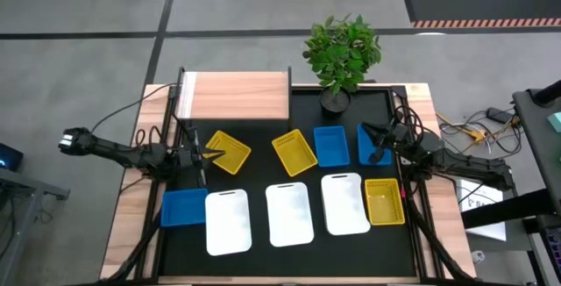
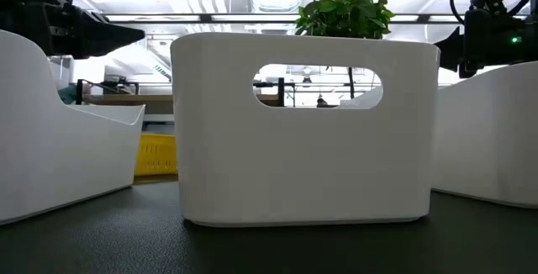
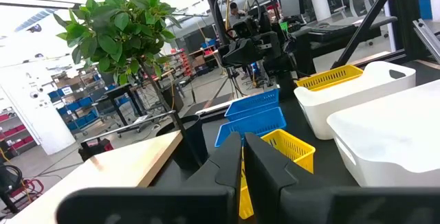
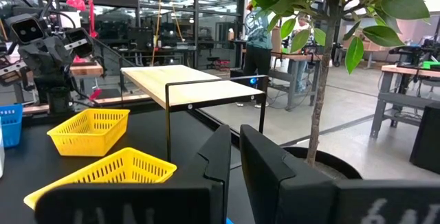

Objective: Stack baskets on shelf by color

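High view baskets: nine are counted on the black table [image 1: 263, 174], none on the shelf.
Front row: blue basket [image 1: 184, 207] at left, then three white baskets [image 1: 228, 222], [image 1: 289, 213], [image 1: 344, 203], then a yellow basket [image 1: 384, 202] at right.
Back row: yellow basket [image 1: 227, 152], tilted yellow basket [image 1: 294, 152], blue basket [image 1: 330, 145], and another blue basket [image 1: 372, 144] partly covered by the right gripper.
Shelf [image 1: 235, 96]: light wood platform at the table's back left corner; its top is seen bare.
Left gripper [image 1: 207, 153]: placed at the edge of the left-hand yellow basket in the back row; fingers are seen close together in the left wrist view [image 3: 242, 157], with the basket's yellow edge between them.
Right gripper [image 1: 377, 143]: placed over the rightmost blue basket in the back row; fingers [image 4: 218, 157] are nearly together, a thin gap is left; whether the basket's rim is pinched cannot be told, probably not.
Potted plant [image 1: 341, 53]: set at the table's back edge, just right of the shelf.
Low view: mostly filled by the middle white basket [image 2: 304, 127], with white baskets on both sides.
Room: people are seen standing in the background of the right wrist view [image 4: 259, 35].
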